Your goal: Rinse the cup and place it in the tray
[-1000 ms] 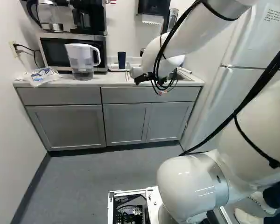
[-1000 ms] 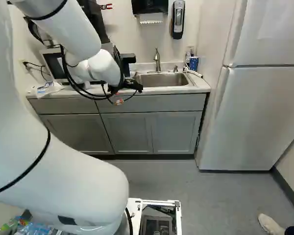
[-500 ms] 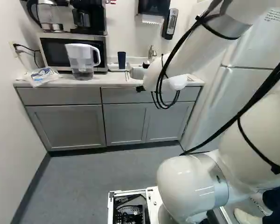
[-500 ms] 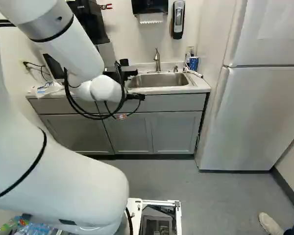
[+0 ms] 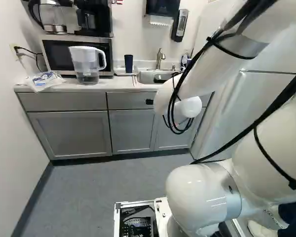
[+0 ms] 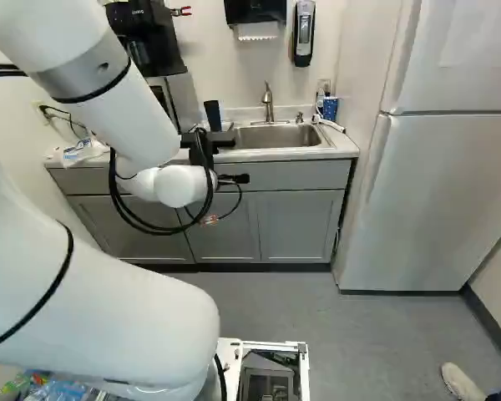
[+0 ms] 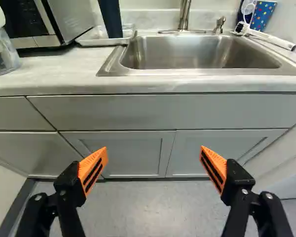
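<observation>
With 12 o'clock straight ahead of the gripper (image 7: 154,149), the pale surface (image 7: 54,66) on grey panelled cabinets (image 7: 113,113) spans 10 to 2 o'clock. Caution: the front edge is the first likely collision point if the gripper advances without being raised. The white jointed arm (image 6: 134,309) carries slack black cables (image 6: 114,180) that hang in loops; a low sweep over the surface could snag them. The rectangular stainless-steel sink (image 7: 187,52) lies between 12 and 1 o'clock; its raised rim could catch a low finger. The shallow white tray (image 7: 96,43) is at 11 o'clock; contact with its rim could slide it and unseat its load. The clear pitcher with a white handle (image 5: 86,64) is at 10 o'clock; a wide leftward approach could strike it. The gripper is open and empty, orange pads (image 7: 92,170) well apart. The tall, dark blue tapered cup (image 7: 111,19) stands in the tray, well apart from the pads. Whether it has been rinsed cannot be determined. If rinsing is complete, further reaching only risks toppling it; if not, an off-centre approach could tip it before the pads close.
</observation>
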Tool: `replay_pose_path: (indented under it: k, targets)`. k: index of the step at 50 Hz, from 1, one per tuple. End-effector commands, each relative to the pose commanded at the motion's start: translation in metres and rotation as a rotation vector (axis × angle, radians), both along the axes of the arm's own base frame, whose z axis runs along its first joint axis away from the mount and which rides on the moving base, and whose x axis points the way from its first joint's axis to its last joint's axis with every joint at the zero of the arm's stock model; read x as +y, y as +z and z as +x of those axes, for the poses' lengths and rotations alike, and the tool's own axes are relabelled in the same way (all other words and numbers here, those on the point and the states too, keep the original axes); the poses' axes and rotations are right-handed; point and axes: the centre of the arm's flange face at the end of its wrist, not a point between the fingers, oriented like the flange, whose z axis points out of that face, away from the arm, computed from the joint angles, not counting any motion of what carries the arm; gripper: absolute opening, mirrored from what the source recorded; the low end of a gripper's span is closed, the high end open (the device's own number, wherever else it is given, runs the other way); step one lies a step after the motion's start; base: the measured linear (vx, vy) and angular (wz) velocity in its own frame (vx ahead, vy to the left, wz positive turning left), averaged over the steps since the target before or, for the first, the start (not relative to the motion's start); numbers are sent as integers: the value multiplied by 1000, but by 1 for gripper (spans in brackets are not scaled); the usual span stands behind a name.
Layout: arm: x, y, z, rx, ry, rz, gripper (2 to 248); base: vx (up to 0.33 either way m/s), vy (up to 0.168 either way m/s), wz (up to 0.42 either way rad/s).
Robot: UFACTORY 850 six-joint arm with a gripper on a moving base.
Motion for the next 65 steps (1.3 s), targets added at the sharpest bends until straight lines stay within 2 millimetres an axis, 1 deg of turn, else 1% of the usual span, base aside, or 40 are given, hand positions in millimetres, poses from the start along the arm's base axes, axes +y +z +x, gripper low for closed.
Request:
replay_pose_path:
  k: [13, 34, 50, 65]
  targets:
    - [-2, -16, -19, -41, -7, 0, 247, 0, 0, 0]
    - [-5, -33, -41, -88, -15, -2, 247, 0, 0, 0]
    - [-6, -41, -52, -109, -19, -2, 247, 0, 0, 0]
    - [-7, -44, -57, -118, -21, -3, 247, 0, 0, 0]
